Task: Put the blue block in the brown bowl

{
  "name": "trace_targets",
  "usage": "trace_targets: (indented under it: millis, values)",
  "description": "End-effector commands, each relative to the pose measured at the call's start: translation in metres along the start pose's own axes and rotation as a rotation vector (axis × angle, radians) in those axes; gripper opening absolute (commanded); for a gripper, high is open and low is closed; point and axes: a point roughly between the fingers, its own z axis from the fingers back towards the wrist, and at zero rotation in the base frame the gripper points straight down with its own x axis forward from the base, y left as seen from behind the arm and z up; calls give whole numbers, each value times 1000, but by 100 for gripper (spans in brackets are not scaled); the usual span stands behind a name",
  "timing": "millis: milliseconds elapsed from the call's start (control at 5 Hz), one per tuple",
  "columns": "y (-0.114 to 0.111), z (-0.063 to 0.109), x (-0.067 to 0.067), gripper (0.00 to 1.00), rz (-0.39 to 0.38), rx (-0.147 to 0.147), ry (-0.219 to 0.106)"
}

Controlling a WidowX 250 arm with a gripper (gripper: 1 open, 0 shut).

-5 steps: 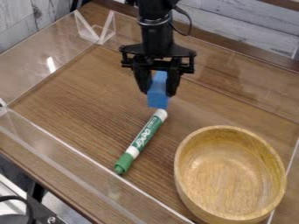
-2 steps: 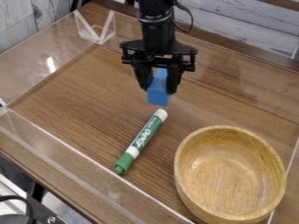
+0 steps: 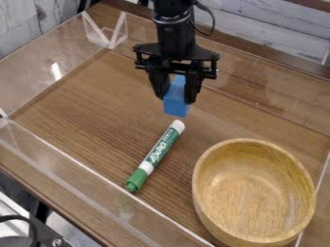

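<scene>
Upper part of the arm cut off by the top edge of the frame; only the black wrist and the pincer visible. Top of the blue block hidden between the two black fingers, so its full length not readable. Whether the block's lower end clears the wood or touches it: cannot tell from this single view. Far right rim of the brown bowl running very near the right frame edge. Clear plastic walls around the work area hard to trace, given away mostly by glare and edges; another clear piece at 11 o'clock behind the arm, shape uncertain. Dark cables at the lower left corner partly cut off.

Blue block: small, plain, matte blue, rectangular, held upright, lower half showing below the fingertips. Clamped by the pincer, jaws drawn narrow against its sides, pincer pointing straight down. Position: above the bench, just past the white cap end of the marker, at about 12 o'clock from it, and at roughly 11 o'clock from the bowl, well apart from the bowl.

Brown bowl: large, round, shallow, light wood with visible grain, sitting at 4 to 5 o'clock in the frame, nothing inside.

Count: one blue block, one bowl, one green-and-white marker lying diagonally with its green end toward 7 o'clock, one pincer.
</scene>
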Motion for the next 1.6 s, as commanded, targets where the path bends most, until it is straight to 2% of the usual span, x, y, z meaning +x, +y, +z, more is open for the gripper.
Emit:
trace_targets:
  millis: [0, 1400]
  values:
    - [-5, 18, 4, 0, -30, -5, -68]
    - [-18, 22, -8, 0, -125, 7, -92]
